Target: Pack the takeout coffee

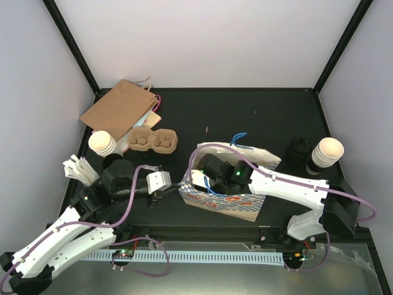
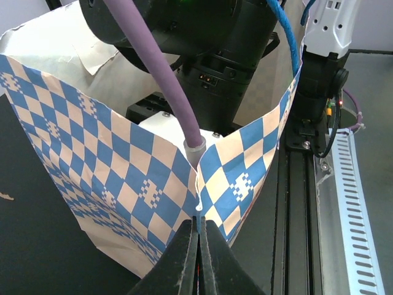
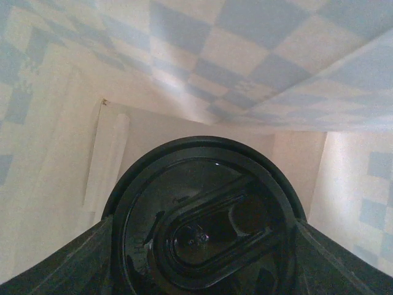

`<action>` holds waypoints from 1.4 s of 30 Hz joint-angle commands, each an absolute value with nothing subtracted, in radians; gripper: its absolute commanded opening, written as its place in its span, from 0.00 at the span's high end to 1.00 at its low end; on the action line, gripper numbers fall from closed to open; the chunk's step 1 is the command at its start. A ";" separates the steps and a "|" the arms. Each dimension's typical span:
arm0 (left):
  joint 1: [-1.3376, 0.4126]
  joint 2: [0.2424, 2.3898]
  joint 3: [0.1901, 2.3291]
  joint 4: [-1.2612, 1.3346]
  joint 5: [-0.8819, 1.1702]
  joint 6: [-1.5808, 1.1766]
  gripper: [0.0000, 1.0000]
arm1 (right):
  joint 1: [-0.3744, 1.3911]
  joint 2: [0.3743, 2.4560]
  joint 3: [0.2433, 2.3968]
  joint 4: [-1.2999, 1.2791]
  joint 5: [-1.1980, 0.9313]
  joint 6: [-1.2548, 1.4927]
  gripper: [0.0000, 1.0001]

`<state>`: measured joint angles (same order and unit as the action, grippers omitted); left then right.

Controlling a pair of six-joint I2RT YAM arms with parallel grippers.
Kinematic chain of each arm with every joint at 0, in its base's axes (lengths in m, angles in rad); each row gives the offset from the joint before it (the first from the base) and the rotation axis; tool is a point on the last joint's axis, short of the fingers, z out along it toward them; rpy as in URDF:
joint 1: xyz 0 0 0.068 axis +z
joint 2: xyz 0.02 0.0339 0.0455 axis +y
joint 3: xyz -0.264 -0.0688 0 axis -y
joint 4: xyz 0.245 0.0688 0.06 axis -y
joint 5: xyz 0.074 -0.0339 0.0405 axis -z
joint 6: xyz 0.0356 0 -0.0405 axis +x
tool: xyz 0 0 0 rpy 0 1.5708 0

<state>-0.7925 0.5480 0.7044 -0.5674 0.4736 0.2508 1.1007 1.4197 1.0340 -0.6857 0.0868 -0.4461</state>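
Pinching the checked bag (image 2: 123,178) by its rim in closed left jaws; gripping a lidded cup (image 3: 202,209) low inside with right jaws. Looks nearly packed, just needs releasing.

Checked bag (image 1: 224,201) mouth — full: right arm (image 1: 288,184), lidded cup (image 3: 206,227)

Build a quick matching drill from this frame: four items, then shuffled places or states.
Items:
1 left pincer
2 lidded cup
3 brown bag
4 cardboard carrier

Places or states:
A inside the checked bag
B lying flat at the table's far left
C shut on the checked bag's rim
D beside the brown bag, no cups in it

Pairs: 1-C, 2-A, 3-B, 4-D
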 commanded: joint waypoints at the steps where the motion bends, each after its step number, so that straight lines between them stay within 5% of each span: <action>1: -0.795 0.547 0.750 -0.546 0.480 0.253 0.98 | 1.099 1.471 0.923 -0.901 0.070 -0.427 0.38; 13: -0.796 0.558 0.757 -0.546 0.478 0.258 0.98 | 1.099 1.366 1.006 -0.919 0.051 -0.450 0.36; 16: -0.796 0.560 0.758 -0.547 0.479 0.258 0.99 | 1.099 1.333 1.040 -0.915 0.058 -0.443 0.02; 17: -0.795 0.561 0.758 -0.549 0.481 0.258 0.99 | 1.099 1.316 1.052 -0.913 0.066 -0.439 0.00; 42: -0.797 0.576 0.752 -0.538 0.479 0.257 0.98 | 1.099 1.216 1.564 -1.106 0.013 -0.211 0.00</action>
<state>-0.7925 0.5705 0.7174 -0.5610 0.4740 0.2508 1.0988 1.2346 1.4479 -1.0477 0.0273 -0.3080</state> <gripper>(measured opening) 0.019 1.000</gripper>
